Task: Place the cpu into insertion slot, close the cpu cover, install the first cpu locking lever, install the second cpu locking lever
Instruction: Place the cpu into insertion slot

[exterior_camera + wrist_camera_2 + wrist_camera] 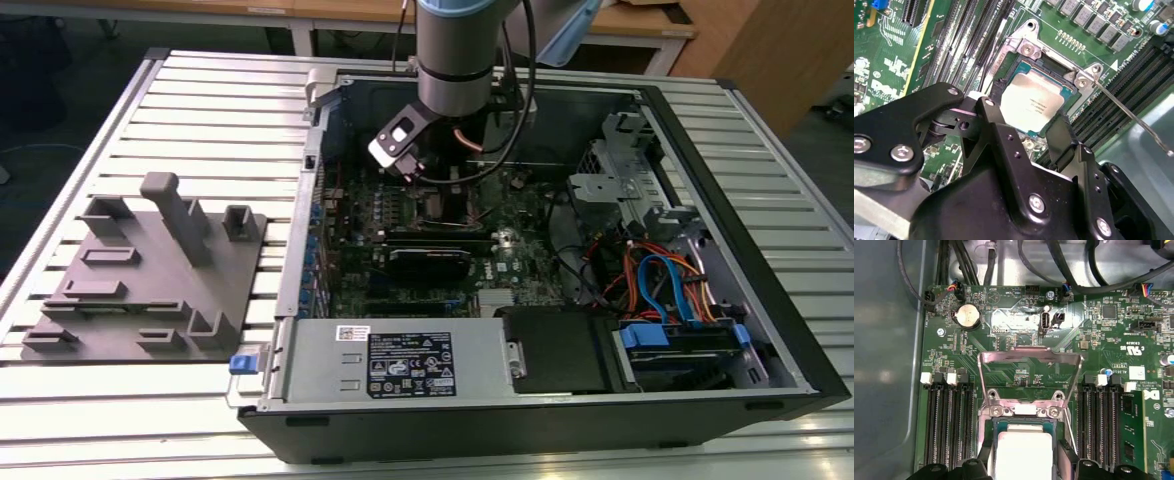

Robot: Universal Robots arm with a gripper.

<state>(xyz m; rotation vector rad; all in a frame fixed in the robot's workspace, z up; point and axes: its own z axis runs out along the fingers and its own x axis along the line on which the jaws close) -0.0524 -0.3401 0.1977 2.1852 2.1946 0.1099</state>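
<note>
end effector (1024, 115) over cpu (1035, 101) in insertion slot (1021, 64), grip unclear, cpu cover (1029, 354) raised

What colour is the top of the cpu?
The cpu top is dull silver-grey, clearest in the second wrist view.

arm (461, 50): grey tube, pale-blue cap | jaws: black hinged plates, silver round-head screws

Hand (445, 183) hangs inside open computer case (534, 415); grey fixture (147, 275) beside.
</note>
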